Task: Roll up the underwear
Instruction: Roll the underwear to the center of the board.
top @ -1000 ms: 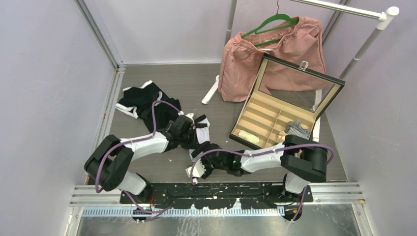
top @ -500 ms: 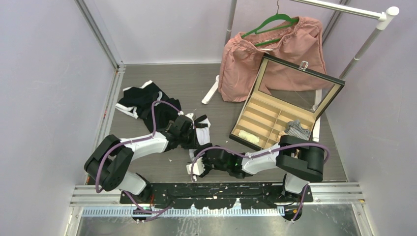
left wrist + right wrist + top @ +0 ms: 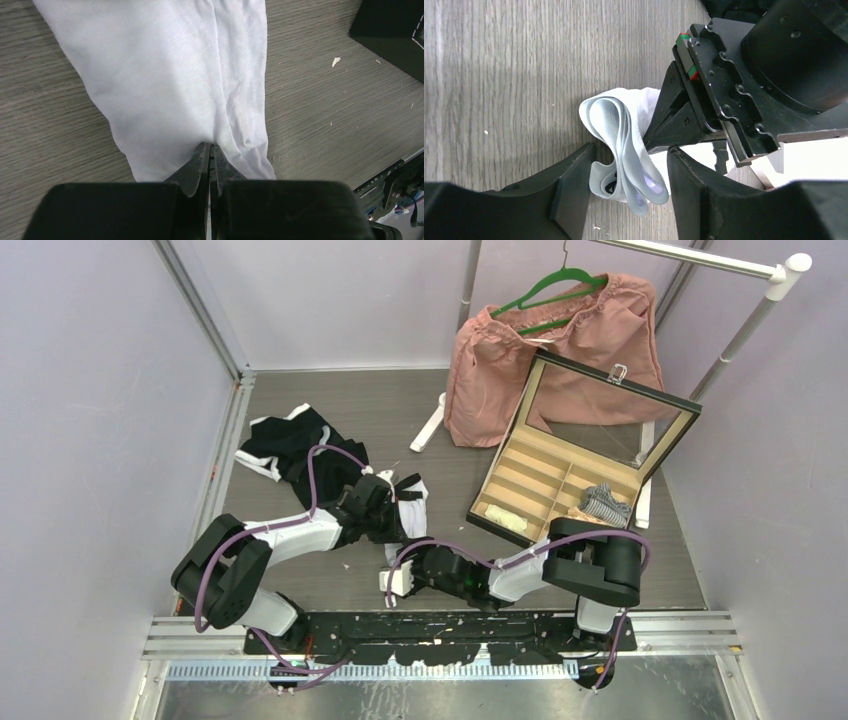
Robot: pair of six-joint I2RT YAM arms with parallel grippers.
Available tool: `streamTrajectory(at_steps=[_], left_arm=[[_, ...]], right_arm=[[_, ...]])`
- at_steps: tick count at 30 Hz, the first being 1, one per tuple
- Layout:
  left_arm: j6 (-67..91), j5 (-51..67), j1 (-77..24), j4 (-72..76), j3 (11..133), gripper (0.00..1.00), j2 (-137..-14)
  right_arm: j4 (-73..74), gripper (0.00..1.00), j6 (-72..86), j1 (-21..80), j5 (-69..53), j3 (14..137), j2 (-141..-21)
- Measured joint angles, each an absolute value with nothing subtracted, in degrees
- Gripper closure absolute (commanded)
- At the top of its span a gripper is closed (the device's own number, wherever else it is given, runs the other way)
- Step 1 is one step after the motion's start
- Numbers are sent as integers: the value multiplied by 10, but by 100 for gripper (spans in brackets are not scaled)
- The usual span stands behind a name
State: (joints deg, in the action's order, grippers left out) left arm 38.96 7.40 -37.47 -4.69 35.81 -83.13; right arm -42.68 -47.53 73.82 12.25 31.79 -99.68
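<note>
The white underwear (image 3: pixel 413 508) with a black band lies stretched on the table between both grippers. My left gripper (image 3: pixel 393 527) is shut on its white cloth (image 3: pixel 165 75), with the jaws (image 3: pixel 210 146) pinched together on a fold. The near end of the cloth is folded into several looped layers (image 3: pixel 616 130). My right gripper (image 3: pixel 631 149) is open around that end, one finger on each side and neither pressing it. It sits low near the table's front edge (image 3: pixel 408 578). The left gripper's black fingers (image 3: pixel 671 122) show just behind the folds.
A pile of black underwear (image 3: pixel 290 445) lies at the back left. An open compartment box (image 3: pixel 560 475) stands to the right, with a grey rolled item (image 3: pixel 605 502) and a pale roll (image 3: pixel 510 521) in it. The pink garment (image 3: pixel 560 350) hangs on a green hanger (image 3: pixel 550 285) behind it.
My right arm has turned its gripper a little, almost in place, staying around the cloth's near end. The left arm has hardly moved.
</note>
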Motion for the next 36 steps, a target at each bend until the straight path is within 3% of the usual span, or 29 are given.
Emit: streamTrajectory(at_steps=[15, 24, 31, 36], left_arm=[[390, 76, -374, -45, 357, 99, -832], [390, 83, -373, -39, 354, 99, -832], [390, 86, -367, -37, 341, 99, -811], [397, 70, -356, -94, 337, 96, -724]], right_arm=[[-367, 69, -469, 748, 129, 326, -990], [-317, 98, -458, 739, 119, 344, -986], [-263, 99, -407, 723, 96, 365, -971], [-211, 99, -346, 719, 80, 376, -950]])
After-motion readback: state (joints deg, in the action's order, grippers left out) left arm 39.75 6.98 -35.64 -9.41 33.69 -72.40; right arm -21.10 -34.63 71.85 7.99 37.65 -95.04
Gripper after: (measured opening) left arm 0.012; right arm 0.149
